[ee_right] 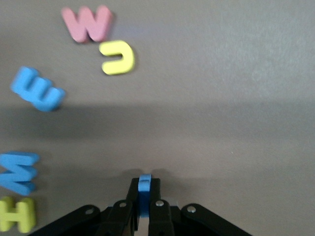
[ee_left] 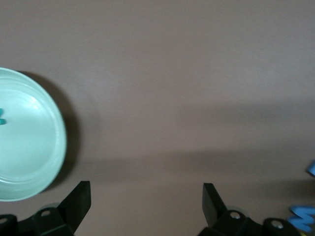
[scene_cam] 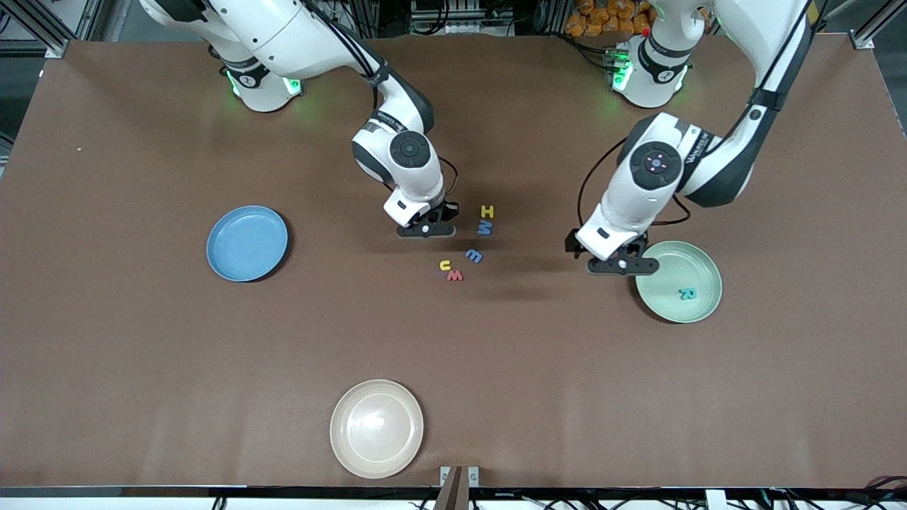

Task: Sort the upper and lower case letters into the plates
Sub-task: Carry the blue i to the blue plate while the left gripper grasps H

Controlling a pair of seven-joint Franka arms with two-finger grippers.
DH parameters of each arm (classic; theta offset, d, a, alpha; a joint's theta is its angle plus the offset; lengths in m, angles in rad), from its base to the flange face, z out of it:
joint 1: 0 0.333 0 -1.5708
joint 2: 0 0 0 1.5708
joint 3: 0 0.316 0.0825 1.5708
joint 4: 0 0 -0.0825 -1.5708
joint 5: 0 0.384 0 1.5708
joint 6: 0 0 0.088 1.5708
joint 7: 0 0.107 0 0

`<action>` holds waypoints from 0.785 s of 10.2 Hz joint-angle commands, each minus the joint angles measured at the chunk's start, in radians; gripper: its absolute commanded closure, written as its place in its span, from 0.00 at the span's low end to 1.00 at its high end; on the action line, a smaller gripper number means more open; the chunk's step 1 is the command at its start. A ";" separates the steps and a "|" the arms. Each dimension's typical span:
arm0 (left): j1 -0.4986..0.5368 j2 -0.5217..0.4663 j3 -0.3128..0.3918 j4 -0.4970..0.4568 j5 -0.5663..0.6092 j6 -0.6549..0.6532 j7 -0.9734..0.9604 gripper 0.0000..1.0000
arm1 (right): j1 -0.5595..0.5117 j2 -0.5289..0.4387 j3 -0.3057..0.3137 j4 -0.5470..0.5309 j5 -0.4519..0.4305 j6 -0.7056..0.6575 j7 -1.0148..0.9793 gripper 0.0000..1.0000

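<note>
The right gripper (ee_right: 144,206) clenches a mostly hidden blue letter (ee_right: 144,186); the left gripper (ee_left: 146,206) gapes empty beside the green plate (ee_left: 47,142).

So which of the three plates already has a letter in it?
The mint green plate at the left arm's end holds a teal letter; the blue plate and beige plate hold none.

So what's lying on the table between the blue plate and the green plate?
In the front view, between the blue plate and the green plate lie five loose letters: yellow H, blue M, blue E, yellow U, red W.
</note>
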 commanded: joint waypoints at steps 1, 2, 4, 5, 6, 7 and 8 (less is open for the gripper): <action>-0.050 0.009 -0.019 0.004 -0.014 -0.001 -0.055 0.00 | -0.123 -0.108 0.085 -0.023 0.003 -0.057 0.014 1.00; -0.071 0.021 -0.030 0.004 -0.010 0.011 -0.096 0.00 | -0.190 -0.142 0.134 -0.025 0.010 -0.127 0.008 1.00; -0.127 0.067 -0.035 0.004 -0.007 0.077 -0.126 0.00 | -0.356 -0.217 0.231 -0.031 0.068 -0.279 -0.001 1.00; -0.160 0.098 -0.035 0.004 -0.005 0.122 -0.159 0.00 | -0.437 -0.249 0.256 -0.031 0.091 -0.347 -0.050 1.00; -0.185 0.128 -0.035 0.005 0.010 0.165 -0.219 0.00 | -0.497 -0.273 0.262 -0.031 0.099 -0.410 -0.093 1.00; -0.213 0.164 -0.035 0.010 0.059 0.184 -0.283 0.01 | -0.556 -0.288 0.262 -0.031 0.101 -0.456 -0.140 1.00; -0.239 0.197 -0.035 0.016 0.123 0.186 -0.328 0.04 | -0.620 -0.297 0.259 -0.034 0.101 -0.500 -0.224 1.00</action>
